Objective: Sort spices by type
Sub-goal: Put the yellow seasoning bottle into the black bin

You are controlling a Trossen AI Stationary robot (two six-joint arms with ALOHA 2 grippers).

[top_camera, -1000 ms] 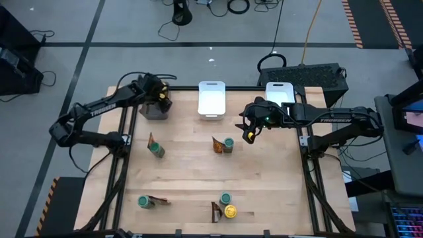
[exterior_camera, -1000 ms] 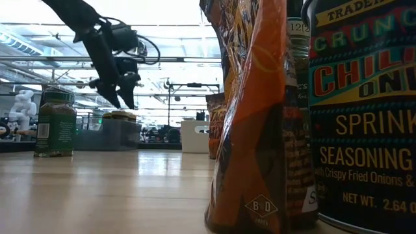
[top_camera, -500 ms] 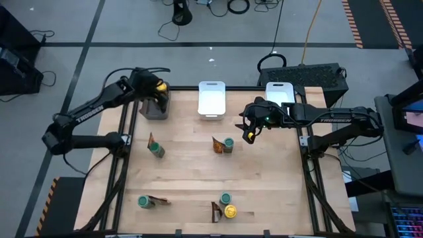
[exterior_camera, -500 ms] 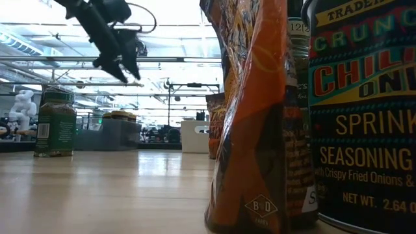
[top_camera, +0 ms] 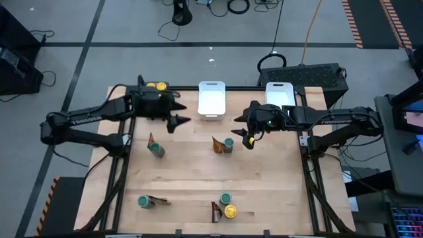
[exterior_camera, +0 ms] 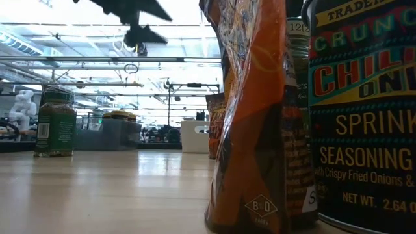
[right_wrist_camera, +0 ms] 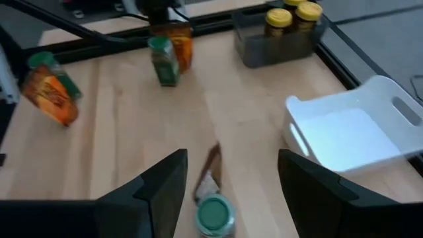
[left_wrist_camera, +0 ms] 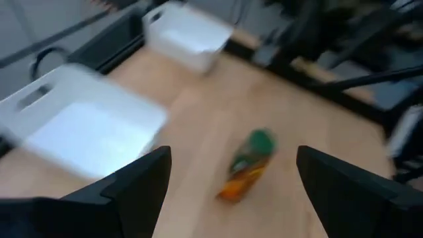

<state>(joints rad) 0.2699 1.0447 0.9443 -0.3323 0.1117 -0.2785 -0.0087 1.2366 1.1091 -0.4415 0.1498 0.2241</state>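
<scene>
My left gripper [top_camera: 180, 114] is open and hovers above the table between the dark tray [top_camera: 153, 104] and the middle white tray [top_camera: 211, 99]. It shows at the top of the low view [exterior_camera: 158, 26]. Three yellow-lidded jars [top_camera: 156, 85] stand in the dark tray. My right gripper [top_camera: 244, 130] is open, above and to the right of a green-lidded jar [top_camera: 229, 143] that stands against a brown-orange packet [top_camera: 217, 144]. Its wrist view shows that jar [right_wrist_camera: 215, 215] below the fingers. The left wrist view looks over the same pair [left_wrist_camera: 248, 165].
A second white tray [top_camera: 280, 92] sits at the far right. Other jar-and-packet pairs stand at the left [top_camera: 154, 147], near left [top_camera: 147, 201] and near middle [top_camera: 225, 198], with a yellow-lidded jar [top_camera: 230, 211] beside a packet [top_camera: 215, 211]. Bare wood lies between them.
My left gripper has risen from over the dark tray and swung toward the table's right and near side, turning its fingers toward the middle of the table; it holds nothing. The yellow-lidded jars stay in the dark tray.
</scene>
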